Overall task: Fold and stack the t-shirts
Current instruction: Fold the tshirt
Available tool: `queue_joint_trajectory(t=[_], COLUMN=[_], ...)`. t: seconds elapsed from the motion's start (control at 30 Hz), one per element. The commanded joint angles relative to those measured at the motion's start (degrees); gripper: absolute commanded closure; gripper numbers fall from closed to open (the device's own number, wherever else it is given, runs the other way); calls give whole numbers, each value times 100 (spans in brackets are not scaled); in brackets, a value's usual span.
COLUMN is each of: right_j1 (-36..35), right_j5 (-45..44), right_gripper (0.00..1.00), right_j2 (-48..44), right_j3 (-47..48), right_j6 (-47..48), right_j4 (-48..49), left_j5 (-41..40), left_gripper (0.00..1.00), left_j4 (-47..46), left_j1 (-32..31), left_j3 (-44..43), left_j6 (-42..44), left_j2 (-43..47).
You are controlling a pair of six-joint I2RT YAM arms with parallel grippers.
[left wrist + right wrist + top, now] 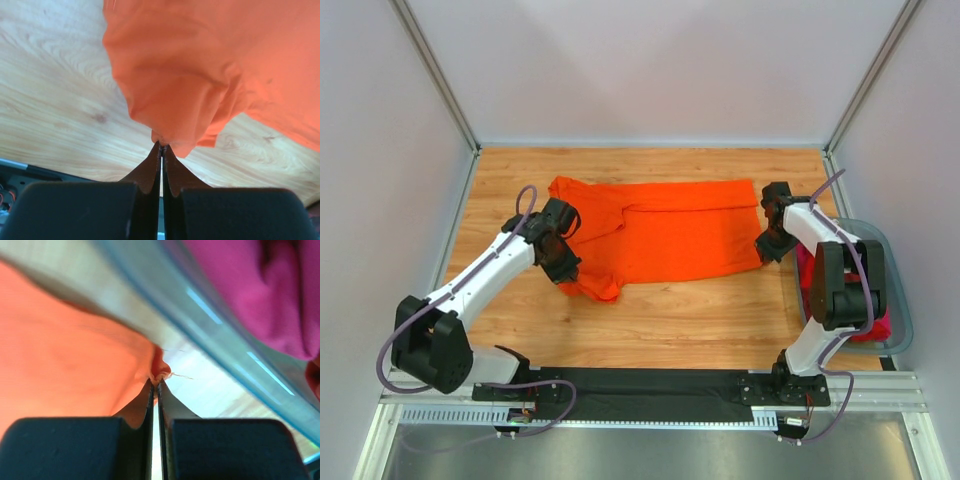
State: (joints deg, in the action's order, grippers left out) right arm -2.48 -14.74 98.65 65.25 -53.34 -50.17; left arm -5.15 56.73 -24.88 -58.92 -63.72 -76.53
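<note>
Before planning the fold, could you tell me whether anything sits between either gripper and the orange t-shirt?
Nothing visible: the left gripper and right gripper are both shut directly on the orange t-shirt; the tub stands beside it.

Your top cam sat high up at the near edge, looking down over the whole table (pixel 650 320), fairly far off. Your left wrist cam peered out past the left gripper (pixel 161 146), right up close on the orange tee (pixel 200 65) and the wood. Your right one looked past the right gripper (pixel 156 381), just as tight, tub (pixel 225 325) rim alongside. All three views caught that tee.
</note>
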Motion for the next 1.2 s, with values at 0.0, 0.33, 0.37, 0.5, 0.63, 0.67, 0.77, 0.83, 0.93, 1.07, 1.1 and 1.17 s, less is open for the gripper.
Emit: queue_joint_trajectory(t=[0.0, 0.33, 0.37, 0.5, 0.63, 0.67, 0.77, 0.83, 0.93, 1.07, 1.1, 1.17], right_j1=[-51, -68, -68, -51, -42, -42, -7, 19, 46, 99, 116, 143], right_j5=[76, 340, 367, 314, 244, 218, 217, 182, 182, 209, 217, 226], right_gripper=[100, 100, 100, 100, 100, 100, 100, 100, 100, 100, 100, 100], right_j2=[101, 936, 1015, 1410, 1919, 1991, 2201, 2272, 2404, 2624, 2694, 2738], right_j3=[505, 1858, 2025, 2658, 3238, 3422, 3686, 3784, 3960, 4249, 4320, 4355], right_j6=[394, 966, 1001, 1124, 1221, 1230, 1238, 1204, 1186, 1159, 1159, 1159], right_j4=[69, -124, -177, -423, -695, -713, -775, -775, -775, -862, -871, -854], left_j5=[-136, -109, -118, -145, -75, -65, -39, -92, -39, 31, 40, 93], left_gripper=[100, 100, 100, 100, 100, 100, 100, 100, 100, 100, 100, 100], left_j4=[-74, -4, 31, 241, 374, 452, 602, 655, 681, 787, 796, 700], left_j1=[212, 993, 1029, 1240, 1433, 1460, 1530, 1574, 1671, 1794, 1811, 1890], left_j3=[-540, -2342, -2657, -3415, -4100, -4380, -4925, -5129, -5463, -5902, -5947, -6009], left_j6=[500, 1310, 1336, 1433, 1520, 1530, 1538, 1538, 1521, 1495, 1477, 1451], left_j2=[-282, -1759, -1995, -2567, -3130, -3357, -3771, -3939, -4238, -4650, -4695, -4774])
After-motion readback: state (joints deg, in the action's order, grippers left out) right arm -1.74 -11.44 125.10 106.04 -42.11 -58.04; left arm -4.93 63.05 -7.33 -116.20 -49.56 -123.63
